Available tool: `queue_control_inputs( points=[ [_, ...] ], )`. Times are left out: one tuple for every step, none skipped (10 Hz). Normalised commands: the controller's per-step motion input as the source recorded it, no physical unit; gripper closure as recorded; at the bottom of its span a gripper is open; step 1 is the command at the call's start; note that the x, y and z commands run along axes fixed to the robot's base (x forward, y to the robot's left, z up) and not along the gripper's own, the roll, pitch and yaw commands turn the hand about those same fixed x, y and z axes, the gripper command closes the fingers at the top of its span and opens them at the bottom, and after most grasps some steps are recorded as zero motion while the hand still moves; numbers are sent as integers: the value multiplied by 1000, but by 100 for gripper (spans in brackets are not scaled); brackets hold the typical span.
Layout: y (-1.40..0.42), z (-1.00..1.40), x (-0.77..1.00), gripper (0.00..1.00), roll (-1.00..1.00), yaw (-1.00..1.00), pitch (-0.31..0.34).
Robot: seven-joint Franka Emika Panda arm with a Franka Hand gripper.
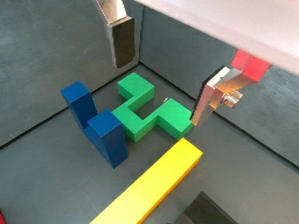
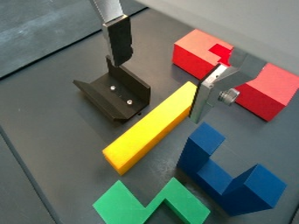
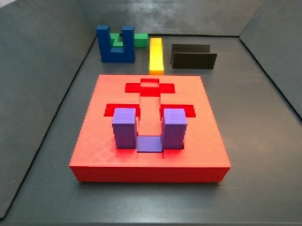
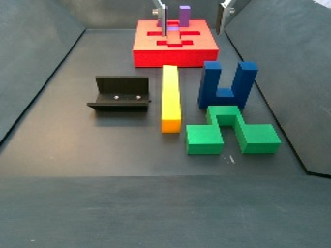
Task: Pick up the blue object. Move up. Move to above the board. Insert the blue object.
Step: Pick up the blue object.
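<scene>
Both wrist views show the hand suspended above the dark grey surface, its two flat silver fingers spread wide apart with nothing between them.

The dark blue U-shaped block stands upright on the surface, prongs pointing up, untouched by the hand. A green stepped block lies just beside it. A long yellow rectangular bar lies flat, between the dark blue U-shaped block and the fixture.

The large flat red board rests close to the end of the yellow bar. A lighter purple U-shaped block stands in a recess of the board, prongs upward. In a side view, cross-shaped and rectangular recesses are visible in the top face of the board. In a wrist view, red corners appear behind the fingers.
</scene>
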Motion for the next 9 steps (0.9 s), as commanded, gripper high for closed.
queue_control_inputs(
  points=[
    [0,0,0,0,0,0,4],
    [-77,-169,63,0,-13,-34,0],
    [-549,-286,-40,0,1,9,-37],
    [-594,-246,-134,0,63,37,-14],
    [-520,-280,-237,0,10,37,-56],
    [-243,-283,-209,0,-36,0,-123],
    [0,-271,-443,0,0,0,-66],
    [89,-211,-386,0,-4,0,-93],
    [151,-271,-326,0,-27,0,-119]
  ],
)
